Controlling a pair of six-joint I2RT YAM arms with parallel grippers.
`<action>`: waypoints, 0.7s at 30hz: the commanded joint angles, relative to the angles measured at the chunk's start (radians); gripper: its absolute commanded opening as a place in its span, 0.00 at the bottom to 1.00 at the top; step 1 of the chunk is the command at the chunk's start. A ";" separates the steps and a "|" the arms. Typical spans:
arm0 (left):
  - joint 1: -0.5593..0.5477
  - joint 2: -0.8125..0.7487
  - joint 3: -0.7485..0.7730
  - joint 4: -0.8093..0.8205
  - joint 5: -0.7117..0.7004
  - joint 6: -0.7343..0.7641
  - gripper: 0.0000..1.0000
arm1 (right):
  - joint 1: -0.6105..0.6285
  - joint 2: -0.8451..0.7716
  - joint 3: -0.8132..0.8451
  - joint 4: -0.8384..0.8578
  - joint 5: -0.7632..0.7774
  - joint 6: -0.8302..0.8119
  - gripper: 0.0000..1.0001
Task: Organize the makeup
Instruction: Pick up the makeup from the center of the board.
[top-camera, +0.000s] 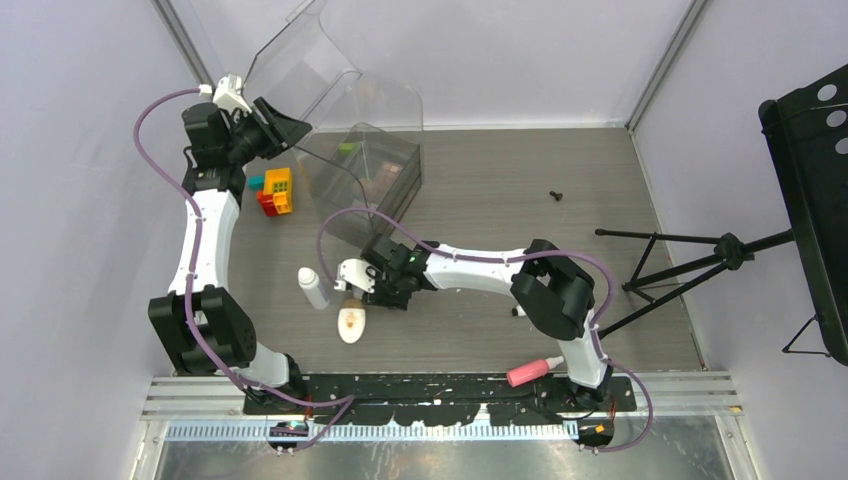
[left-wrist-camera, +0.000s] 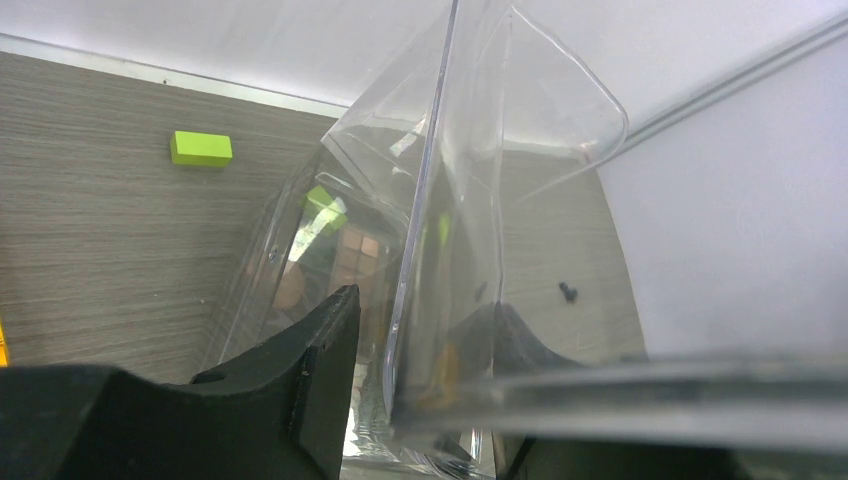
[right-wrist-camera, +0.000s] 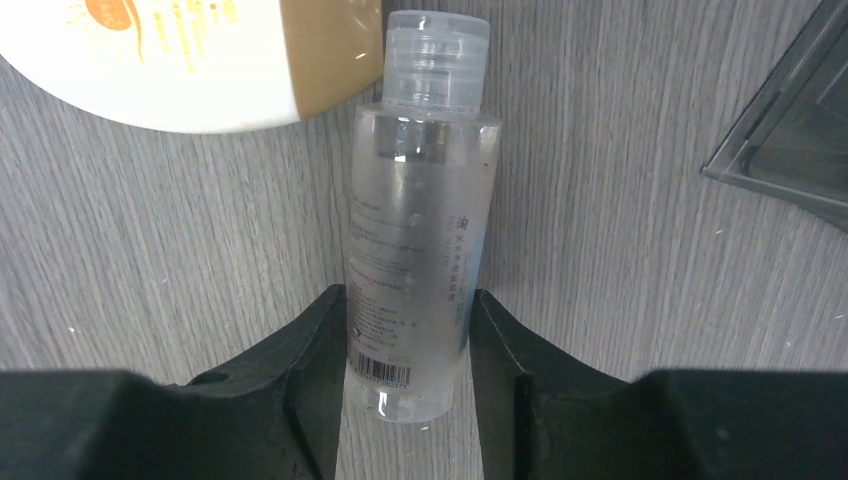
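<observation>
1. Broadly, a grey wood-grain worktop (top-camera: 500, 200) carries everything, with both arms mounted at its near edge.
2. A black tripod stand (top-camera: 690, 265) stretches across the right side, well apart from the makeup.
3. The clear plastic case (top-camera: 375, 165) sits at the back left of centre, and its lid (top-camera: 295, 50) is tilted up and open.
4. The left hand (left-wrist-camera: 420, 305) is at the back left corner. It is about half open around the lid's clear panel, one finger on each face.
5. The right hand (right-wrist-camera: 407, 295) reaches left across the middle of the worktop. Its fingers lie against both sides of a clear bottle (right-wrist-camera: 415, 240), which lies flat on the worktop with its cap pointing away from the hand.
6. A square-pan palette (left-wrist-camera: 355, 250) shows through the case's clear wall.
7. A cream tube (top-camera: 351, 325) lies just beside the clear bottle, its brown cap near the bottle's cap.
8. A white bottle (top-camera: 313, 289) lies just left of the right hand.
9. A pink bottle (top-camera: 527, 372) lies at the near edge, beside the right arm's base.
10. Colourful toy bricks (top-camera: 275, 191) are stacked left of the case, near the left arm.
11. A lone green brick (left-wrist-camera: 201, 148) lies on the worktop apart from the case.
12. A small black object (top-camera: 556, 196) lies right of the case; what it is cannot be told.
</observation>
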 joint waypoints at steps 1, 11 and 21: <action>0.033 0.034 -0.017 -0.108 -0.082 0.012 0.39 | 0.005 0.004 0.062 -0.092 0.017 0.017 0.37; 0.035 0.036 -0.018 -0.105 -0.079 0.009 0.39 | 0.011 -0.170 -0.180 -0.162 0.158 0.187 0.33; 0.035 0.036 -0.019 -0.104 -0.081 0.009 0.39 | 0.033 -0.278 -0.307 -0.293 0.199 0.305 0.61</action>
